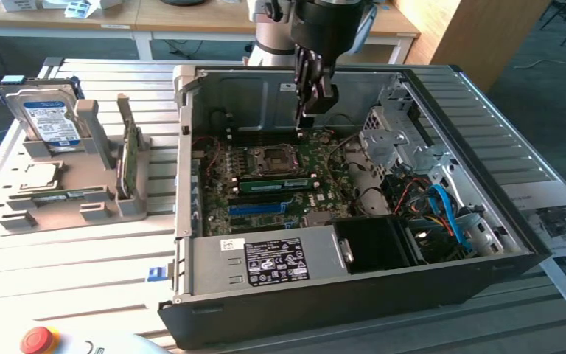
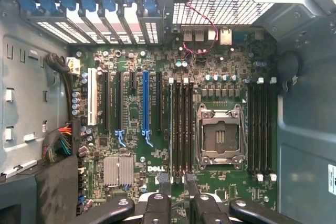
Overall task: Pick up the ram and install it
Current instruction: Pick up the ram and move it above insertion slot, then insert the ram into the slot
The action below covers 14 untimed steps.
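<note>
The ram (image 1: 278, 183) is a narrow green stick standing on edge in a memory slot of the motherboard (image 1: 263, 203), just beside the CPU socket (image 1: 268, 158). The wrist view looks straight down on it, so the ram (image 2: 171, 129) appears as a thin greenish line in the slot farthest from the socket (image 2: 219, 136). My gripper (image 1: 309, 122) hangs inside the open computer case, above the memory slots and clear of the ram. Its dark fingertips (image 2: 165, 183) stand apart with nothing between them; the gripper (image 2: 177, 181) is open.
The case walls (image 1: 189, 147) and the drive cage (image 1: 396, 140) hem in the board. Blue and orange cables (image 1: 450, 214) and the power supply (image 1: 273, 259) sit at the near side. A grey holder (image 1: 77, 199) on the exterior view's left carries a hard drive (image 1: 49, 118), a CPU (image 1: 39, 175) and other green boards (image 1: 126, 158).
</note>
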Each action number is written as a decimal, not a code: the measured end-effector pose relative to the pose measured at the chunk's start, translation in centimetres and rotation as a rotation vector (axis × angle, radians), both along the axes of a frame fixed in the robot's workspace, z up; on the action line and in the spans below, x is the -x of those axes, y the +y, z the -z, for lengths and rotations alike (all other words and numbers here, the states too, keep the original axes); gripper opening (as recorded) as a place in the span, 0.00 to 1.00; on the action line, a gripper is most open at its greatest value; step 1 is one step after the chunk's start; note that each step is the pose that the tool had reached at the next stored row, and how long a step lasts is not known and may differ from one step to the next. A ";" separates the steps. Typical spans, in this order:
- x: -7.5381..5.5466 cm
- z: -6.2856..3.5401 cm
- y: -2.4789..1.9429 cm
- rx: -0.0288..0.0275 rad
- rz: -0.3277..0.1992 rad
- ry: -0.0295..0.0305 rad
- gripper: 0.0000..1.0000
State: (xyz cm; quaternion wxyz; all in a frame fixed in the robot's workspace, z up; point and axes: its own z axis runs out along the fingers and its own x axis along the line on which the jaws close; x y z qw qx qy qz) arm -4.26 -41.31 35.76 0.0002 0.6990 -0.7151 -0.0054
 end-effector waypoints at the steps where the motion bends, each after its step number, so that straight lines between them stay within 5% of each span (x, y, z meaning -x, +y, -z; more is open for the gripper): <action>1: 0.0 0.00 0.00 -0.0001 0.000 -0.0013 0.25; 5: 0.0 0.00 -0.03 -0.0013 0.000 -0.0060 0.25; 14: 0.0 0.00 -0.03 -0.0014 0.000 -0.0062 0.25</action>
